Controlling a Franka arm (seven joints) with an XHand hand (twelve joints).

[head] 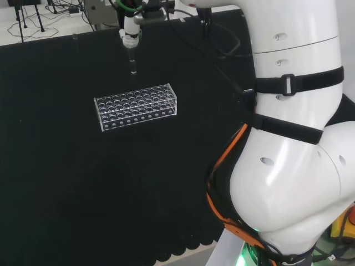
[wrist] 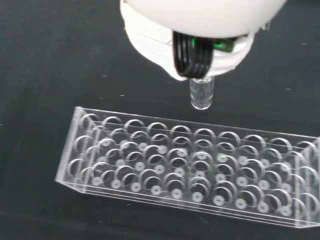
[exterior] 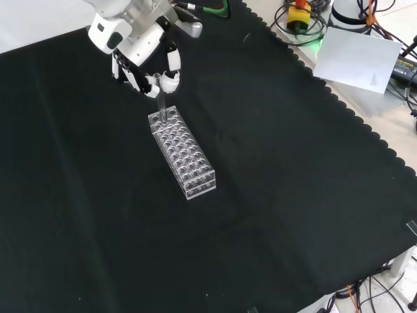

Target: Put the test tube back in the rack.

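A clear plastic rack (head: 136,106) with many round holes lies on the black cloth; it also appears as the rack (exterior: 182,154) in the front view and the rack (wrist: 190,165) in the wrist view. My hand (exterior: 144,55) hangs above the rack's far end in the front view, fingers curled round a clear test tube (exterior: 159,101). The test tube (head: 132,60) points straight down, its tip a little above and beyond the rack. From the wrist camera the test tube (wrist: 201,93) ends just short of the rack's edge row. My hand (head: 131,30) grips its upper part.
The arm's white links (head: 294,138) stand at the right of the head view. A white sheet (exterior: 358,60) and cables lie past the cloth's scalloped edge at the front view's upper right.
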